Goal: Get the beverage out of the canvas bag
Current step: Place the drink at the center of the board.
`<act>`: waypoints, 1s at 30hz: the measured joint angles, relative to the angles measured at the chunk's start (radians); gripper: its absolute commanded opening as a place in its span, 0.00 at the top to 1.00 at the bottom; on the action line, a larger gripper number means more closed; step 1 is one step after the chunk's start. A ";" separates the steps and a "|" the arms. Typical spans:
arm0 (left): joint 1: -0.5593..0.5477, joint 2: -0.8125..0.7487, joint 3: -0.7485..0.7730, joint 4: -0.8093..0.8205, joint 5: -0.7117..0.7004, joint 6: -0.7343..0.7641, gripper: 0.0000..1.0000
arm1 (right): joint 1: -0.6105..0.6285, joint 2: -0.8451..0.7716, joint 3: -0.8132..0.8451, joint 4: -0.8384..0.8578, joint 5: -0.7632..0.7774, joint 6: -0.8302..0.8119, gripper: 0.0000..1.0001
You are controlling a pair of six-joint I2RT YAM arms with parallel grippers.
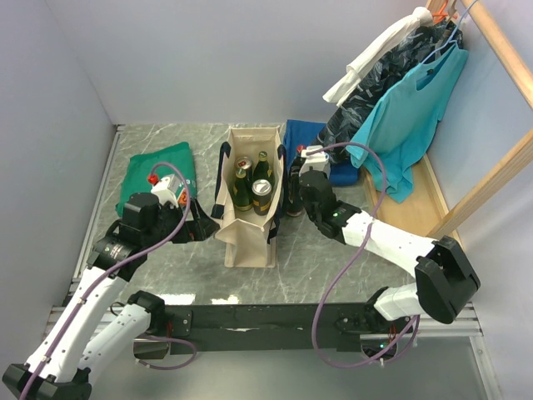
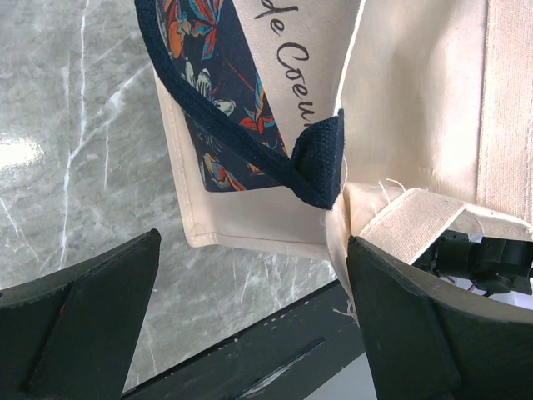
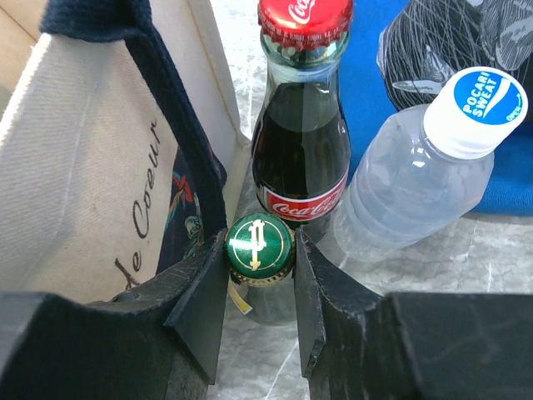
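Green-capped bottle [image 3: 259, 243] upright, cap skyward, neck in right claw's [image 3: 260, 287] clench beside canvas bag [image 1: 250, 246]; left claw [image 2: 254, 321] agape.

Table [image 1: 196, 268], perhaps marble, bears canvas bag [image 1: 250, 243], green shirt [image 1: 152, 169], cloth [image 1: 301, 133], bottles [image 3: 300, 158].

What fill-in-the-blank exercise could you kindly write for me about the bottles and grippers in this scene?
1. The right gripper grips a small bottle whose cap is ____.
2. Right behind it stands a cola bottle with a ____ cap.
3. The left gripper, beside the canvas bag, holds nothing; it is ____.

Missing words: green; red; open.
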 measured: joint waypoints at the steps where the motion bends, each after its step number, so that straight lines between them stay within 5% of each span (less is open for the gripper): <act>1: 0.000 0.000 0.000 0.000 0.000 0.000 0.00 | 0.001 0.003 0.001 0.000 0.002 0.000 1.00; 14: 0.003 0.000 0.000 0.000 0.000 0.000 0.00 | 0.018 0.007 0.001 -0.025 0.006 0.001 0.92; 19: 0.006 0.000 0.000 0.000 0.000 0.000 0.00 | 0.019 0.007 0.003 -0.030 0.005 0.002 0.49; 24: 0.007 0.000 0.000 0.000 0.000 0.000 0.00 | 0.019 0.006 0.032 -0.001 0.002 0.009 0.32; 30: 0.009 -0.001 0.000 0.000 0.000 0.000 0.00 | 0.021 0.000 0.060 0.026 0.002 0.008 0.27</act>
